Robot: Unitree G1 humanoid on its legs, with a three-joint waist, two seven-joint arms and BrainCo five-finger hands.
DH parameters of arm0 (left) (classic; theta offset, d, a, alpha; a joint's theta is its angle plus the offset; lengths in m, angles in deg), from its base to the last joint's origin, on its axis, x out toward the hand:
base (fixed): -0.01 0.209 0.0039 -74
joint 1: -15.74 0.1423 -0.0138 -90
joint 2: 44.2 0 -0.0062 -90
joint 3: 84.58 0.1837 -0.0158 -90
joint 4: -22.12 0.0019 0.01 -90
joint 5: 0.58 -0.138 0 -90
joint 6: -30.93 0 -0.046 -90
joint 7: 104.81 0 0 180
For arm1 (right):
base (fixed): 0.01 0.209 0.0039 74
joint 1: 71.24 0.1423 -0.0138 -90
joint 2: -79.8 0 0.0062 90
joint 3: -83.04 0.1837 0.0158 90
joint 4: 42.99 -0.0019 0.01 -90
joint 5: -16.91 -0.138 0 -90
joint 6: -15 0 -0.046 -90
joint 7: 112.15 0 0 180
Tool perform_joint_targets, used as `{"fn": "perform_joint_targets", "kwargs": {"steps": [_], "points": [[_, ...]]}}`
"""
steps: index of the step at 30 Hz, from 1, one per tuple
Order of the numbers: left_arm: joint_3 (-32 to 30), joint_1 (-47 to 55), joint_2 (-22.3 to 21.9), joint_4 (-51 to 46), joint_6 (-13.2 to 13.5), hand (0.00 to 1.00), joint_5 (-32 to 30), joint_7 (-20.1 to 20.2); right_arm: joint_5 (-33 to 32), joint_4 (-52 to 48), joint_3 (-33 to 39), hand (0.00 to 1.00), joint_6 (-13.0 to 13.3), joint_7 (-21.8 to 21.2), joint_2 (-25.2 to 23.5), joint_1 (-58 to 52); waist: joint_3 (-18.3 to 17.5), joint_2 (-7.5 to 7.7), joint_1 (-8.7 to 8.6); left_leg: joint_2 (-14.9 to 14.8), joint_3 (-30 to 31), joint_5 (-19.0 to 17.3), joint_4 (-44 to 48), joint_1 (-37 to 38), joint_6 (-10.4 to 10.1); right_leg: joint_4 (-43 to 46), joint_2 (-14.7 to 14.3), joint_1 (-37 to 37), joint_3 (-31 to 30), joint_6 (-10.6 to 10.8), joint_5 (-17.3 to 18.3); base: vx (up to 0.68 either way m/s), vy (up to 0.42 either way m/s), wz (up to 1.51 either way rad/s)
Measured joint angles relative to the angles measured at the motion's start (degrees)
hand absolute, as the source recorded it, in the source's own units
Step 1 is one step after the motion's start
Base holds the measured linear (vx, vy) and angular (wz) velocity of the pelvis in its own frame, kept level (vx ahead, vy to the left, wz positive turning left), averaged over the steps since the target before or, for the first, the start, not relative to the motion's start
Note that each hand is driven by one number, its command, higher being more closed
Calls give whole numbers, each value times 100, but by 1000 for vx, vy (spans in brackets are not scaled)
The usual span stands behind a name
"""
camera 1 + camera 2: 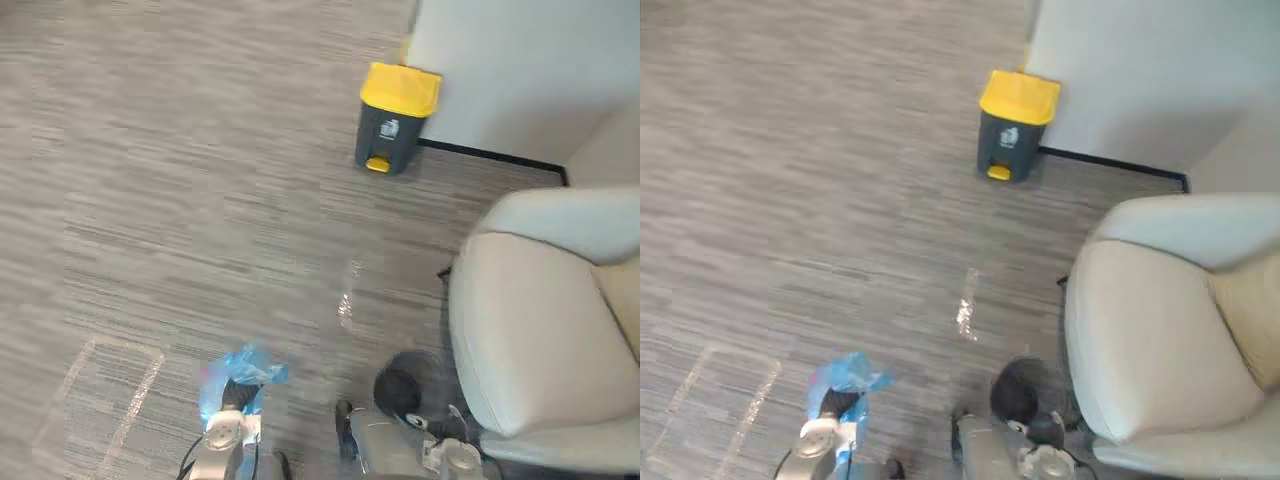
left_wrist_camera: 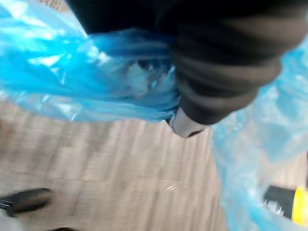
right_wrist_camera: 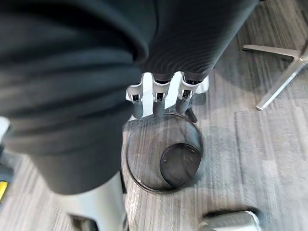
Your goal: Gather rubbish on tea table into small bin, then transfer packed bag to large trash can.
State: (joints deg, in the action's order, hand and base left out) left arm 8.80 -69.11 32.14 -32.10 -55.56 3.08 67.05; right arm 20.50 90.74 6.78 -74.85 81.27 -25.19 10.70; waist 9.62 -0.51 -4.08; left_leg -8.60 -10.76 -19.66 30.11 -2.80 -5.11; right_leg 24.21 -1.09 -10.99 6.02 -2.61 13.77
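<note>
Blue bag (image 1: 245, 370) carried by the left hand (image 1: 236, 397) over the carpet (image 1: 190, 190)

The bag is seen at 7 o'clock in the eye views, its plastic bunched and gripped in the curled left hand. The right hand (image 3: 158, 96) is held just above the small black mesh bin (image 3: 144, 144) at 5 o'clock, fingers straight and side by side, nothing held. The yellow-lidded trash can (image 1: 395, 125) is set against the wall at 1 o'clock, well apart from the bag. A pale armchair (image 1: 540, 330) is placed at 4 o'clock, just beside the bin.
</note>
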Motion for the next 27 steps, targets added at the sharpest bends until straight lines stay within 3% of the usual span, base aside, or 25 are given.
{"fn": "perform_joint_targets", "kwargs": {"steps": [2, 4, 6, 8, 10, 11, 13, 16, 17, 19, 21, 24, 26, 27], "points": [[-21, 58, -50, -48, -6, 100, -2, 62, -28, -50, -47, 0, -3, -2, -96, -26, 6, 62, 38, -521, -401, 109, 1520, -344, 78, -537, -174, 800, -47, -37, 15, 500, -83, 25], [-2, 130, -131, -89, -6, 100, -5, 142, -46, -65, -49, 0, 12, -6, -115, -3, -101, 221, 163, -727, -734, -84, 1851, -719, 167, -793, -150, 1298, -242, -120, 64, 545, -2, -8], [-21, 68, -137, -90, -8, 100, -12, 191, -119, -35, -39, 0, 16, -2, -125, 149, -91, 257, 214, -630, -606, -108, 1444, -1166, 204, -908, -57, 1434, -458, -151, 84, 427, 115, -22], [-24, 3, -128, -47, -9, 100, -22, 195, -125, 33, 12, 0, 0, 1, -121, 311, 3, 332, 240, -253, -107, 30, 614, -1576, 137, -917, 146, 1512, -670, -135, 93, 323, 214, -41], [1, 23, -144, -9, -8, 100, -22, 194, -122, 210, 182, 0, 7, 17, -89, 358, -9, 296, 332, 153, 662, 905, -755, -1649, -16, -844, 308, 1629, -917, 124, 238, 370, 328, -77], [2, -6, -72, 139, -4, 100, -23, 191, -124, 449, 181, 0, -32, 18, -112, 359, -39, 346, 402, 254, 700, 1504, -684, -1618, -49, -712, 483, 1737, -1214, 529, 549, 358, 340, -77], [-14, -58, 17, 216, -9, 100, -26, 177, -115, 458, 164, 0, -45, -4, -200, 318, -58, 398, 368, 328, 534, 1200, -521, -1576, 61, -373, 631, 1589, -1333, 568, 534, 342, 318, -58], [32, -31, 119, 185, -6, 100, -41, 174, -78, 457, 101, 0, -57, -38, -382, 328, -22, 404, 397, 333, -213, 658, -427, -1067, 317, 1513, 876, 701, -1465, 1068, 112, 309, 297, -106], [94, 8, 159, 187, -11, 100, -117, 174, -66, 444, -24, 0, -51, -80, -365, 355, -11, 387, 375, 327, -487, 536, -546, -753, 371, 2292, 921, 276, -1401, 1070, 93, 289, 270, -105], [117, 4, 164, 191, -18, 100, -129, 165, 21, 435, -89, 0, -38, -107, -321, 409, 27, 324, 317, 336, -701, 441, -880, -317, 389, 2768, 894, -194, -912, 869, 257, 321, 192, -76], [109, -8, 193, 217, -19, 100, -128, 156, 48, 436, -129, 0, -35, -104, -316, 487, 37, 329, 279, 331, -899, 434, -1289, 120, 373, 2540, 723, -544, -425, 763, 421, 347, 108, -44], [85, -16, 267, 274, -19, 100, -128, 106, 50, 456, -233, 0, -21, -102, -239, 561, 61, 294, 172, 328, -1061, 455, -1854, 614, 334, 1205, 570, -959, 439, 484, 359, 381, -10, -14], [84, -104, 362, 451, -28, 100, -128, 95, 72, 457, -331, 0, -15, -106, -168, 623, 92, 250, 86, 360, -1072, 503, -2273, 959, 219, -265, 443, -982, 778, 291, -445, 455, -34, 6], [84, -146, 373, 517, -28, 100, -128, 91, 83, 472, -323, 0, -5, -106, -110, 583, 100, 212, 52, 370, -961, 517, -2421, 1144, 144, -430, 342, -853, 779, -151, -1046, 496, -48, 5]]}}
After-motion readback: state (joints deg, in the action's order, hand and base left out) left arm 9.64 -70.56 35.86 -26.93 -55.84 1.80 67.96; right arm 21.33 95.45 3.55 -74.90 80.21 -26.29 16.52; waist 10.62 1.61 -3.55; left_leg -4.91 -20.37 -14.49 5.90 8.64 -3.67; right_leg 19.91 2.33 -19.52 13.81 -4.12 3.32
